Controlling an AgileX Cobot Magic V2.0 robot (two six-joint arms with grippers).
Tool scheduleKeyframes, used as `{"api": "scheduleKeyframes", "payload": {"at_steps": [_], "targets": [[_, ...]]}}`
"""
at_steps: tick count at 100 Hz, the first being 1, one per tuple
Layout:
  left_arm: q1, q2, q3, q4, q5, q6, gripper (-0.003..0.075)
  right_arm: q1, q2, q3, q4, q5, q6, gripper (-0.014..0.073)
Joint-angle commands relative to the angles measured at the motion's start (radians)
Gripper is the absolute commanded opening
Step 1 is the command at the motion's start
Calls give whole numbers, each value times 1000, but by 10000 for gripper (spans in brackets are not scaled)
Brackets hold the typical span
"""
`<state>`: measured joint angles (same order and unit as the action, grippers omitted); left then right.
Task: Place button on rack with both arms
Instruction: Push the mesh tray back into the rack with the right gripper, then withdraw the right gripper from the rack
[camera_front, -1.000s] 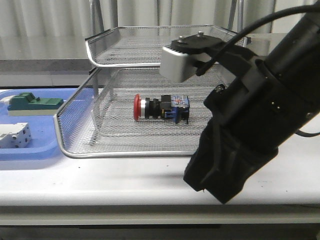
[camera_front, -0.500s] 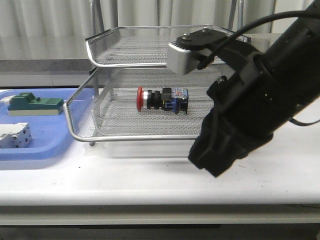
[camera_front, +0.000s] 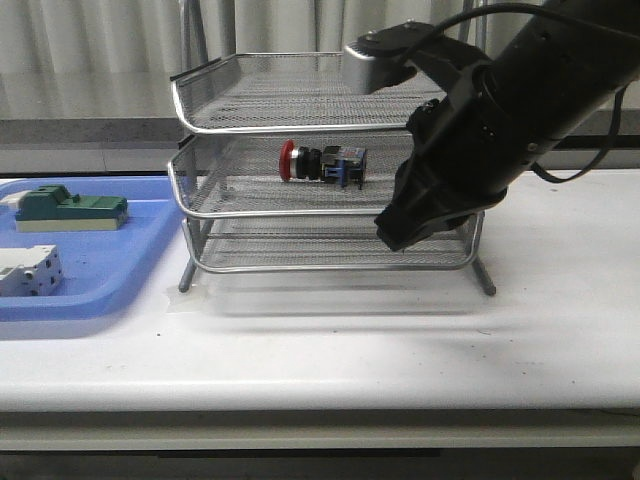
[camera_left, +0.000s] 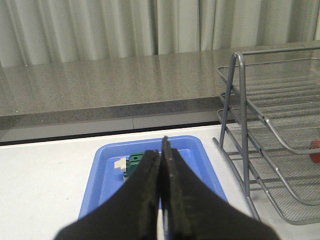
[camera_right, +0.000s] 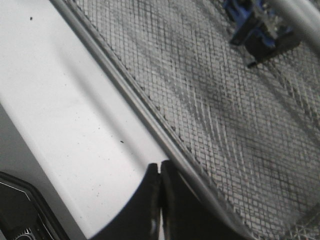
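The button (camera_front: 322, 163) lies on its side on the middle tier of the silver wire-mesh rack (camera_front: 181, 112), red cap to the left. Its blue rear block shows in the right wrist view (camera_right: 255, 30), and a sliver of its red cap in the left wrist view (camera_left: 315, 150). My right gripper (camera_front: 392, 232) is shut and empty, its tips (camera_right: 160, 167) against the front rim of a mesh tray at the rack's right front. My left gripper (camera_left: 163, 150) is shut and empty, above the blue tray; it is out of the front view.
A flat blue plastic tray (camera_front: 90, 300) lies left of the rack and holds a green block (camera_front: 70, 208) and a white-grey terminal block (camera_front: 28, 270). The rack's legs (camera_front: 484, 278) stand on the white table. A grey ledge and curtains are behind.
The mesh tray with the button on it has slid back into the rack, from sticking far out to flush. My right arm has moved back toward the rack with it.
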<state>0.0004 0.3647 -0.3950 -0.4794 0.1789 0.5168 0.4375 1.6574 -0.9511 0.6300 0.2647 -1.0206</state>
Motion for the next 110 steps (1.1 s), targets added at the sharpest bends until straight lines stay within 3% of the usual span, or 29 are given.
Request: {"api": "scheduleKeyframes", "payload": {"at_steps": [1, 25, 42, 69, 89, 110], "targets": [[1, 5, -29, -15, -77, -7, -20, -6, -38, -46, 2, -24, -8, -69], [1, 5, -29, -15, -77, -7, -20, -6, -84, -47, 16, 115, 41, -67], [1, 5, -29, -15, -77, -7, -20, -21, -174, -46, 15, 127, 131, -60], [1, 5, -29, -15, -77, -7, -20, -175, -346, -46, -15, 256, 295, -60], [1, 5, -29, -15, -77, -7, -20, -316, -465, -46, -232, 426, 490, -60], [1, 5, -29, -15, -77, -7, -20, -356, -627, -46, -544, 520, 753, -60]]}}
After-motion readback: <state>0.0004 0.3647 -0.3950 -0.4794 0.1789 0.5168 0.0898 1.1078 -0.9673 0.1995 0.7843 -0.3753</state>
